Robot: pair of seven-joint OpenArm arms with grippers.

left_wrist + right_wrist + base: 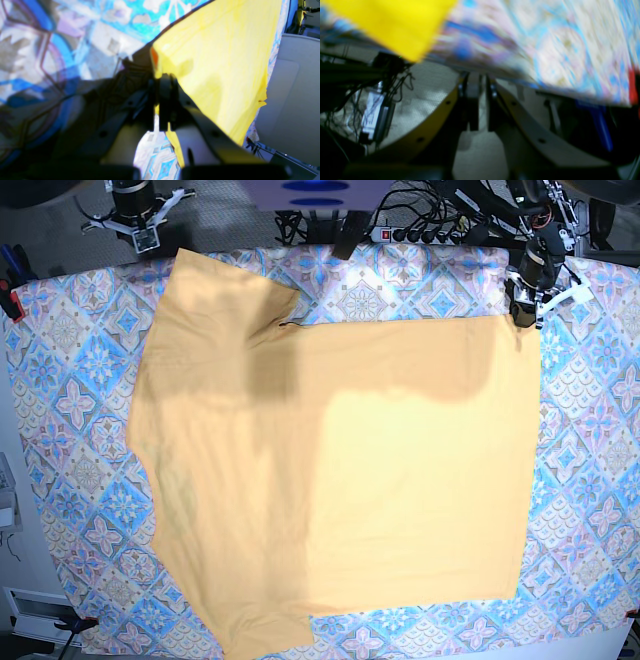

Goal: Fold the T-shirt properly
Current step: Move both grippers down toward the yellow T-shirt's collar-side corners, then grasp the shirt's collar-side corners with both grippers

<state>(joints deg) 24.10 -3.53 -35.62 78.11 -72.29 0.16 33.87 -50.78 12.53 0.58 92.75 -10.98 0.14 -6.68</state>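
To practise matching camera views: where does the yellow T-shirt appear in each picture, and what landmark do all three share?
Left wrist: the T-shirt fills the upper right, its corner at the fingers.
Right wrist: top left corner.
Base: spread across the centre.
Shared landmark: the blue patterned tablecloth.

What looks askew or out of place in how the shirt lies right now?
The yellow-orange cloth T-shirt lies unevenly on the tile-patterned tablecloth: its near-left portion sticks out past the near edge of the shirt's body, and that left side's outline runs crooked.

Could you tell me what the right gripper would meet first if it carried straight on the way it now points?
Probably the tablecloth's near edge; the right gripper aims at it, with the T-shirt off to one side. Blur leaves depth unclear.
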